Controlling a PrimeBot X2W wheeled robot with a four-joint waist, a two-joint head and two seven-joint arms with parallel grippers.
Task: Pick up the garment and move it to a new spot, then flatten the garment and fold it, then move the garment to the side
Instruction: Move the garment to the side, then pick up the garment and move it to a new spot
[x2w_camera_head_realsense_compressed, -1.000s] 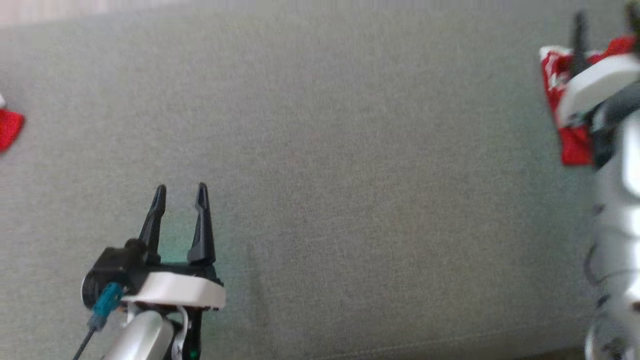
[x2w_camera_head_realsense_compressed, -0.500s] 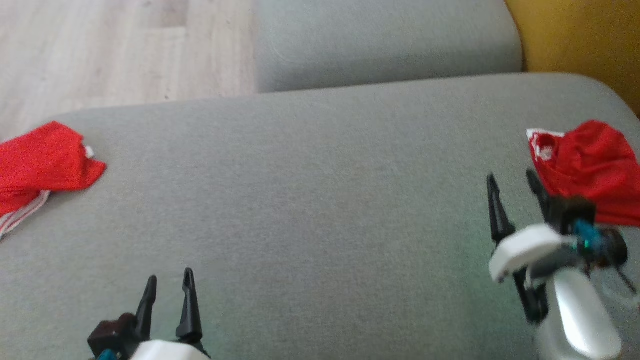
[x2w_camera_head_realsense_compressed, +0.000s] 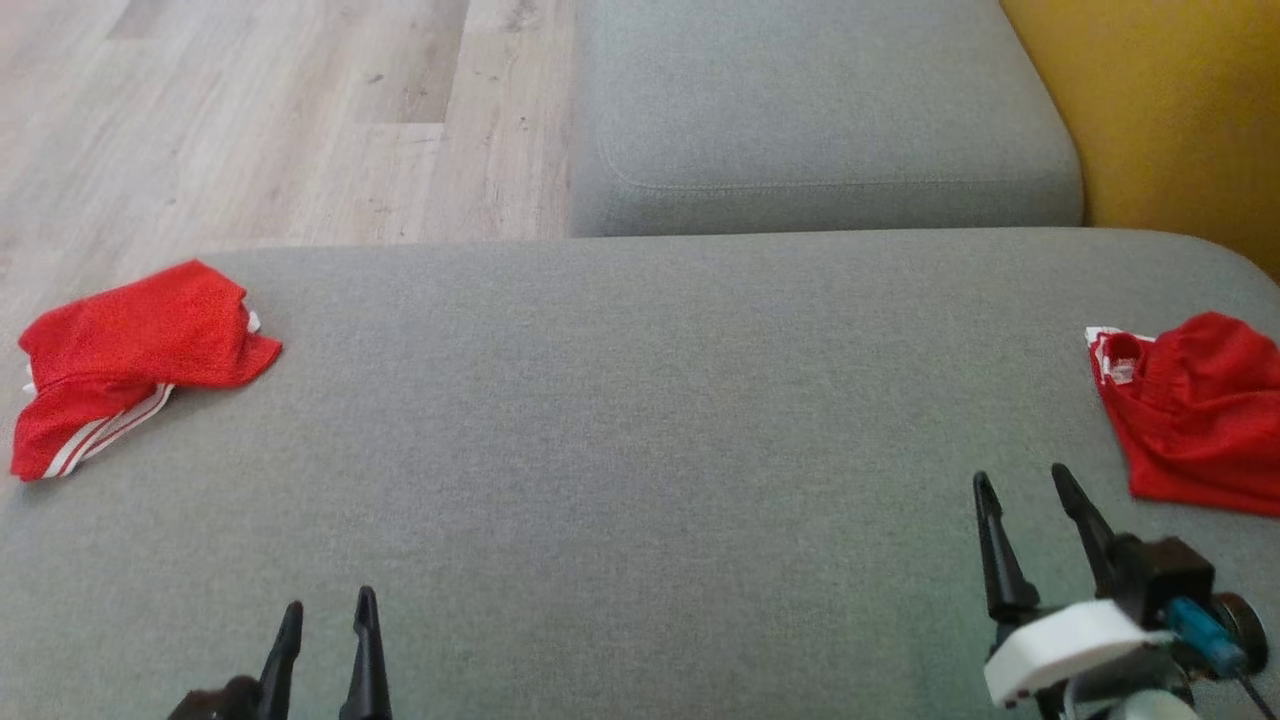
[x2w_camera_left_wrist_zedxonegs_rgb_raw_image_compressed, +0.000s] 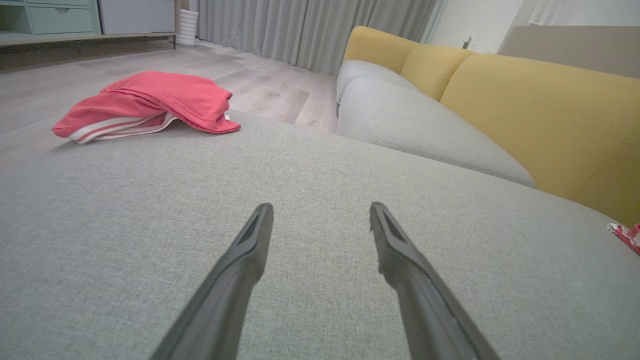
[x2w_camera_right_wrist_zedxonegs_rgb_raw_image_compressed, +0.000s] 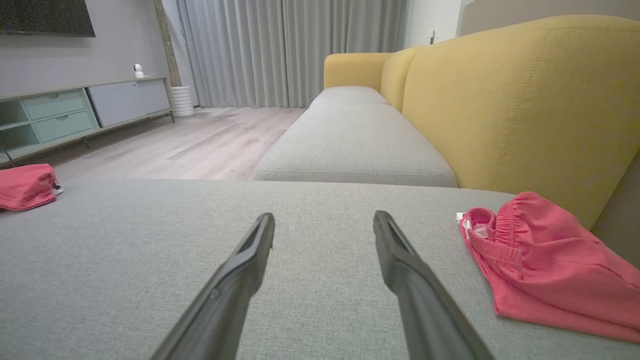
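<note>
Two red garments lie on the grey cushion (x2w_camera_head_realsense_compressed: 640, 420). One with white stripes (x2w_camera_head_realsense_compressed: 140, 360) is folded at the cushion's far left edge; the left wrist view has it (x2w_camera_left_wrist_zedxonegs_rgb_raw_image_compressed: 160, 97) ahead and to the left. A crumpled one with an elastic waistband (x2w_camera_head_realsense_compressed: 1200, 410) (x2w_camera_right_wrist_zedxonegs_rgb_raw_image_compressed: 540, 250) lies at the far right, beside the right fingers. My left gripper (x2w_camera_head_realsense_compressed: 330, 600) is open and empty at the near left (x2w_camera_left_wrist_zedxonegs_rgb_raw_image_compressed: 321, 206). My right gripper (x2w_camera_head_realsense_compressed: 1022, 474) is open and empty, just left of the right garment and apart from it (x2w_camera_right_wrist_zedxonegs_rgb_raw_image_compressed: 324, 215).
A second grey cushion (x2w_camera_head_realsense_compressed: 820, 110) joins at the back. The yellow backrest (x2w_camera_head_realsense_compressed: 1170, 110) runs along the right. Wood floor (x2w_camera_head_realsense_compressed: 250, 110) lies beyond the left edge, with a low cabinet (x2w_camera_right_wrist_zedxonegs_rgb_raw_image_compressed: 75, 110) and curtains farther off.
The head camera has swung up, so the whole view has shifted. The right gripper, over the right garment a second ago, now stands back from it, open and empty.
</note>
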